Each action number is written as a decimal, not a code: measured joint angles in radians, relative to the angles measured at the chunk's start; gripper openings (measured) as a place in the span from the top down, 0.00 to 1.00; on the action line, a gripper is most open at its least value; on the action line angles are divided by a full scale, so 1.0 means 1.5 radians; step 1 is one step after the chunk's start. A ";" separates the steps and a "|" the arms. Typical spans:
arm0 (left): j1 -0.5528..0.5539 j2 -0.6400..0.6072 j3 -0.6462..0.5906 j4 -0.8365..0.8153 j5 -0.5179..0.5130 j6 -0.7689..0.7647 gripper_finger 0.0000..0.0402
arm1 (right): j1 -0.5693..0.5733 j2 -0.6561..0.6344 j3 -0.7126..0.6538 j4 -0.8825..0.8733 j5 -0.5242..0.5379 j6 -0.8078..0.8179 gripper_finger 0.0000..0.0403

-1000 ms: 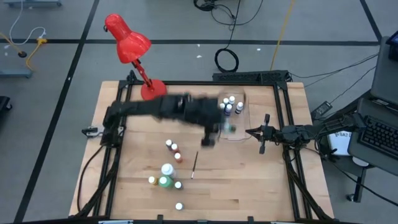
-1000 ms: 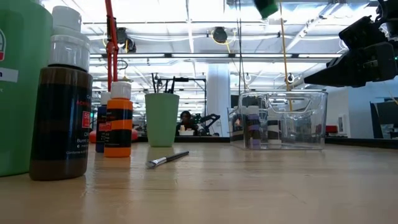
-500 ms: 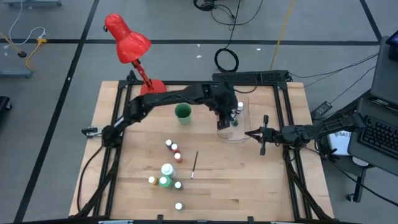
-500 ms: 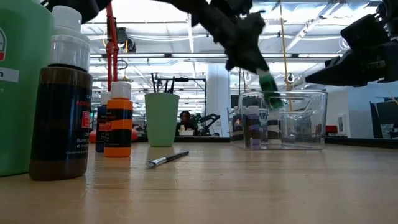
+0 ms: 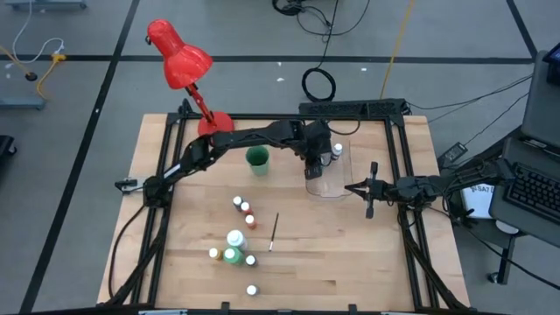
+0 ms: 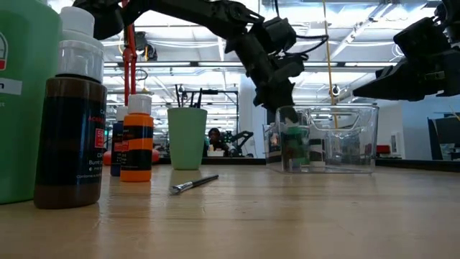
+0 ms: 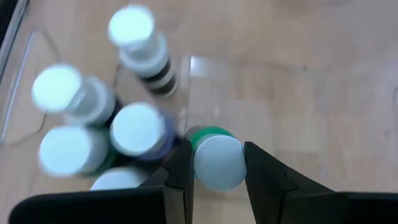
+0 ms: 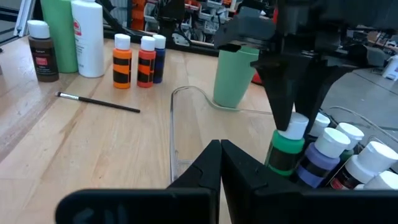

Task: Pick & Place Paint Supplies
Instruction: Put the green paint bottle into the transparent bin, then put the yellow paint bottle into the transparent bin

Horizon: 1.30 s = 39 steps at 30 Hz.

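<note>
The left pincer (image 7: 214, 163) is reaching down into the clear tray (image 5: 337, 185) and gripping a green paint bottle (image 8: 285, 151) by its white cap — fingers only narrowly parted, pressing either side. The bottle is standing upright just beside the bottles already in the tray (image 7: 137, 127). The right pincer (image 8: 221, 158) is hanging closed and empty near the tray's edge.

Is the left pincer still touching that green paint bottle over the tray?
Touching. In the left wrist view, the left pincer has both fingers pressed against the white cap of the green paint bottle; the right wrist view shows the same grip.
</note>
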 joint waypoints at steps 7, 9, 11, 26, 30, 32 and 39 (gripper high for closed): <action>0.010 0.000 0.000 -0.035 -0.048 -0.007 0.77 | 0.000 0.000 0.000 0.000 0.000 -0.001 0.99; 0.014 0.000 0.000 -0.034 -0.045 -0.011 0.77 | 0.000 0.000 0.000 0.000 0.000 -0.001 0.99; 0.015 0.005 0.001 -0.029 -0.044 -0.011 0.77 | 0.000 0.000 0.000 0.000 0.000 -0.001 0.99; 0.012 -0.003 0.000 -0.035 -0.045 -0.007 0.42 | 0.000 0.000 0.000 -0.001 0.000 -0.002 0.99; 0.008 -0.057 -0.001 -0.070 -0.046 -0.007 0.35 | 0.000 0.000 0.000 -0.001 0.000 -0.002 0.99; 0.001 -0.099 0.000 -0.115 -0.046 -0.005 0.33 | 0.000 0.000 0.000 -0.002 0.000 -0.002 0.99; -0.048 -0.236 0.000 -0.389 -0.066 -0.008 0.33 | 0.000 0.000 0.000 -0.008 0.001 -0.002 0.99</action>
